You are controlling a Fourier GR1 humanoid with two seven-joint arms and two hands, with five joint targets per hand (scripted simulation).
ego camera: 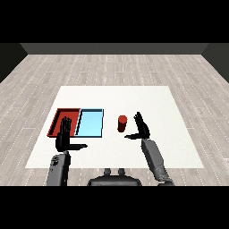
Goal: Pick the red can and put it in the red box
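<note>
Left hand (pixel 65 137) idle, fingers straight, overlapping the red tray's (pixel 57 117) near edge. Right hand (pixel 142 128) fingers apart, just beside the red can (pixel 122 123), which stands upright on the desk (pixel 134 96). Reach step; next, close round the can. Contact unclear from here.

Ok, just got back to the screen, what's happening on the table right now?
The right hand is open beside the red can, which stands upright on the white table, not yet grasped. The red tray and light blue tray lie side by side to the can's left, nothing visible inside either. The left hand is open in front of the red tray, holding nothing.
</note>
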